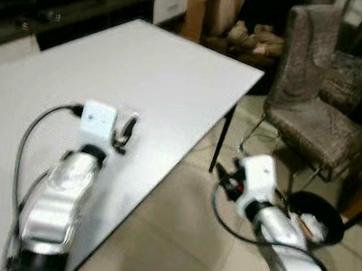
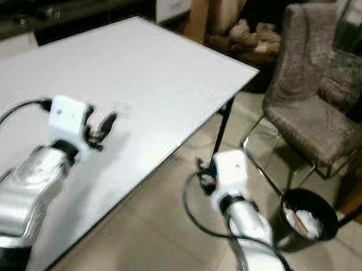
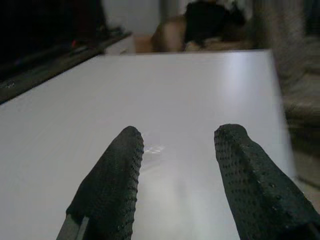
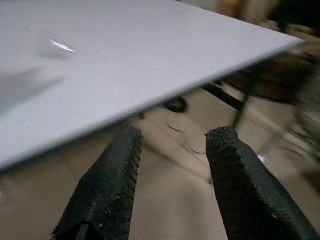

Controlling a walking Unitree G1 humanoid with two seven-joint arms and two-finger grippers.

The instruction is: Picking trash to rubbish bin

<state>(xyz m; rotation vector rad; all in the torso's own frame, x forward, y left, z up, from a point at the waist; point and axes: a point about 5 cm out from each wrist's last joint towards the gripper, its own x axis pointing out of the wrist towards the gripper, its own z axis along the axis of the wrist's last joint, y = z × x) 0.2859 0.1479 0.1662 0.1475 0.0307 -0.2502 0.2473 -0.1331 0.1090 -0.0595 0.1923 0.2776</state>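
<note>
Both pairs of black fingers stand spread with nothing between them. Farthest to the left, the left gripper (image 3: pixel 177 185) hangs low over the white table (image 1: pixel 167 77), its fingers (image 3: pixel 112 190) parted above the tabletop, and just ahead of them lies a small clear scrap of wrapper (image 3: pixel 152 150), thin and glinting, flat on the surface and touching neither finger. From the head camera the same gripper (image 1: pixel 125 134) reaches out past its white wrist block at the end of the silver left arm (image 1: pixel 58 201), with a black cable looping along beside it. Further right, past the table's edge and its dark leg, the right gripper (image 4: pixel 172 185) is held out over the tiled floor (image 1: pixel 173 223), above the level of the tabletop; its fingers (image 4: pixel 107 190) are likewise apart and empty, and the scrap shows from that side as a faint glint on the table near its rim. The silver right arm (image 1: pixel 285 246) carries it beside a black rubbish bin (image 1: pixel 317 214) that stands on the floor with pale crumpled litter already inside. Behind the bin is a grey upholstered chair (image 1: pixel 313 77) on thin metal legs, near the table's far corner.
</note>
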